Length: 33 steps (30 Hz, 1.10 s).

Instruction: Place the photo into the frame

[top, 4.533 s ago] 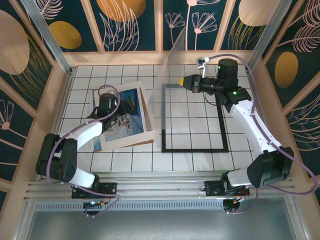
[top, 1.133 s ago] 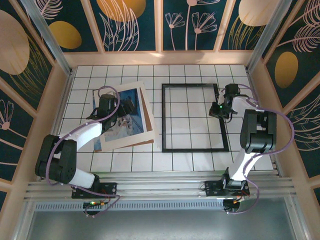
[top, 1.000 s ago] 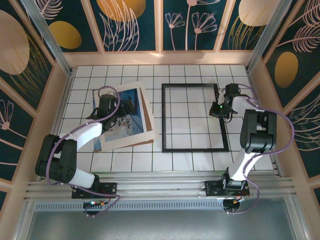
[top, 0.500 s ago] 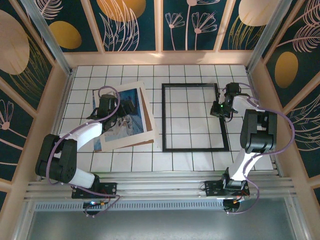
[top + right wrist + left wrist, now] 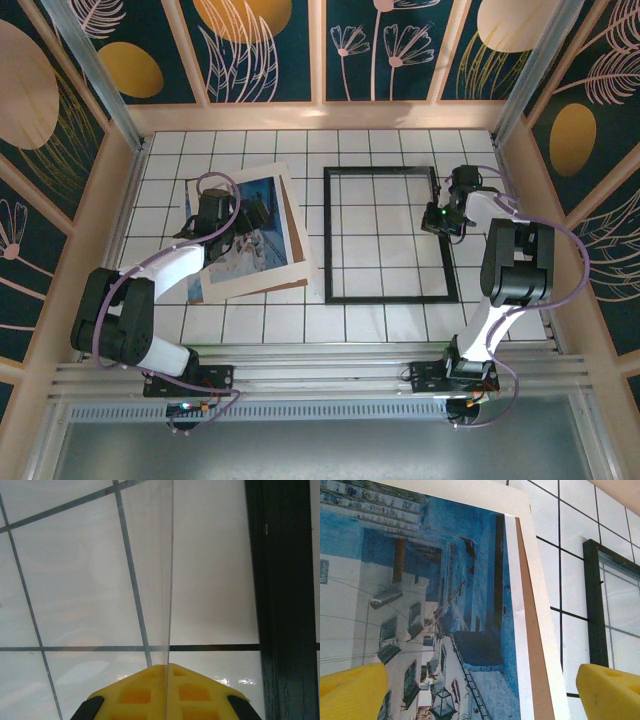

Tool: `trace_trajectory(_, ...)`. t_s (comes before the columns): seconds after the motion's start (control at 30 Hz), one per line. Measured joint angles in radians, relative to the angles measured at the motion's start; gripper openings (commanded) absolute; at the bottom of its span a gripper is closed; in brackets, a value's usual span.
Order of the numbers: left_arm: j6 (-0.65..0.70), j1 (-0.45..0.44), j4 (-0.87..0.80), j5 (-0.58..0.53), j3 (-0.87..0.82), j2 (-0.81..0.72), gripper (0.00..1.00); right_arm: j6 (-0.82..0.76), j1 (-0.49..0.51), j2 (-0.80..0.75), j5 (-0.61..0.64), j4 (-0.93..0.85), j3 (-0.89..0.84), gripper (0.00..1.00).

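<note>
**Left pincer open over the print, right pincer clamped on a clear pane.** The left pincer (image 5: 480,697) hangs spread wide and grips nothing, its blunt yellow fingertips (image 5: 350,692) on either side of the photo (image 5: 420,580) below. They do not touch the paper.

The right pincer (image 5: 167,677) is clamped tight on the thin edge of a clear pane (image 5: 162,555). Its wrist camera catches the pane edge-on, as a pale streak rising from pocketed yellow pads.

From overhead, this pincer sits at the right rail of the frame (image 5: 385,298), which is thin, black and rectangular. The frame lies flat on the white tiled table (image 5: 370,325), with tiles showing through it.

The photo lies askew on the table's left side, just beside the frame but apart from it. It is stacked with a white mat border (image 5: 490,497) and a brown backing board (image 5: 530,610).

Up close, the left wrist camera brings out whitish buildings and a stairway in deep blue. It also shows the board's brown strip between two white edges, and a glassy sheen inside the frame's rail.
</note>
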Motion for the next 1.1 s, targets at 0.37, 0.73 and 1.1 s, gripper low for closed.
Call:
trace_trajectory(0.37, 0.0, 0.0, 0.0, 0.0, 0.0, 0.0, 0.96, 0.0, 0.0, 0.005, -0.008, 0.002, 0.0, 0.06)
trace_trajectory(0.73, 0.0, 0.0, 0.0, 0.001, 0.0, 0.004, 0.96, 0.007, 0.0, 0.019, -0.025, 0.033, 0.0, 0.4)
trace_trajectory(1.1, 0.001, 0.0, 0.0, 0.011, 0.002, 0.006, 0.97, 0.029, -0.029, 0.019, -0.024, 0.047, 0.0, 0.73)
